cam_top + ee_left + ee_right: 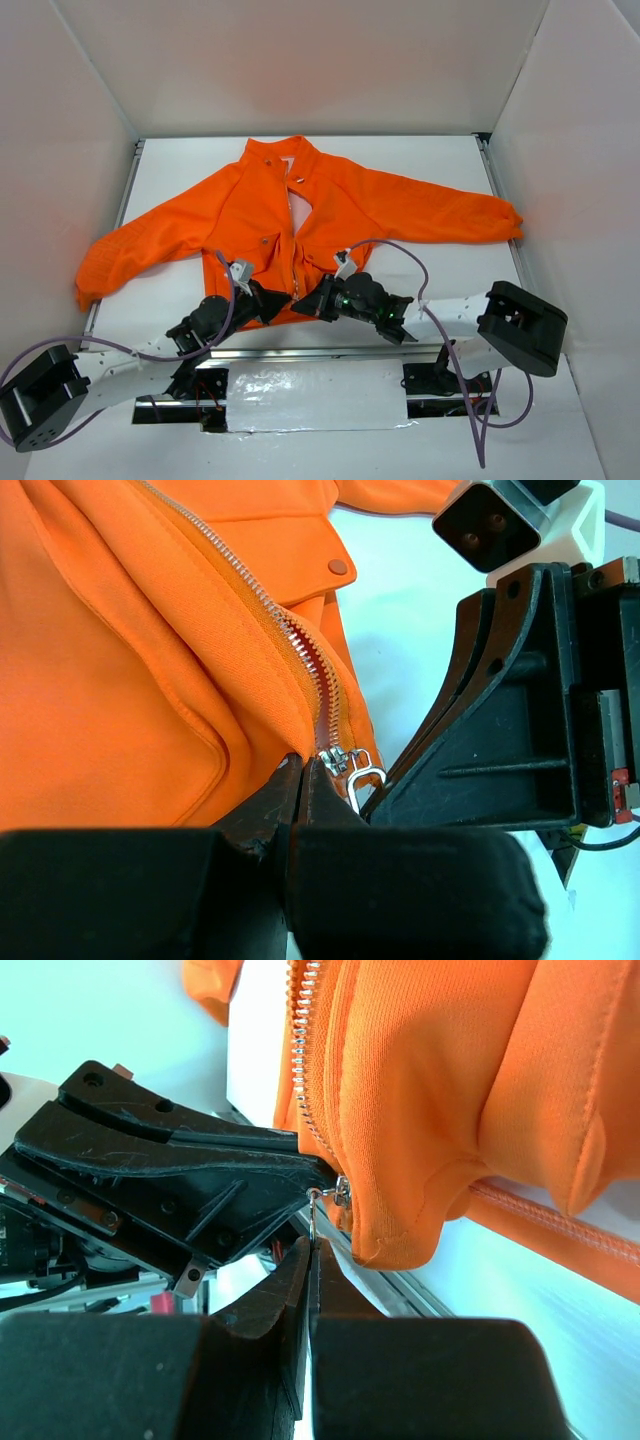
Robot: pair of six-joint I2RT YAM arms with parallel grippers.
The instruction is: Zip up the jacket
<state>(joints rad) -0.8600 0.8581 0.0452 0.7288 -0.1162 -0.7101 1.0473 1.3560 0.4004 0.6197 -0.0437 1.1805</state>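
The orange jacket [330, 200] lies flat with its collar far and its hem toward the arms; pale lining [300, 212] shows at the chest. Both grippers meet at the hem's middle. My left gripper [303, 764] [284, 300] is shut on the jacket's hem edge just left of the zipper slider [338, 760]. The two rows of zipper teeth [290, 630] stand apart above the slider. My right gripper [313, 1244] [300, 302] is shut on the thin metal pull tab [315, 1215] hanging from the slider [342, 1192]. Its black body [480, 730] fills the right of the left wrist view.
White walls close in the table on three sides. A metal rail [300, 352] runs along the near edge under the hem, with a foil patch [310, 395] in front of it. The sleeves [120, 260] [470, 215] spread left and right. Purple cables [400, 250] loop above the wrists.
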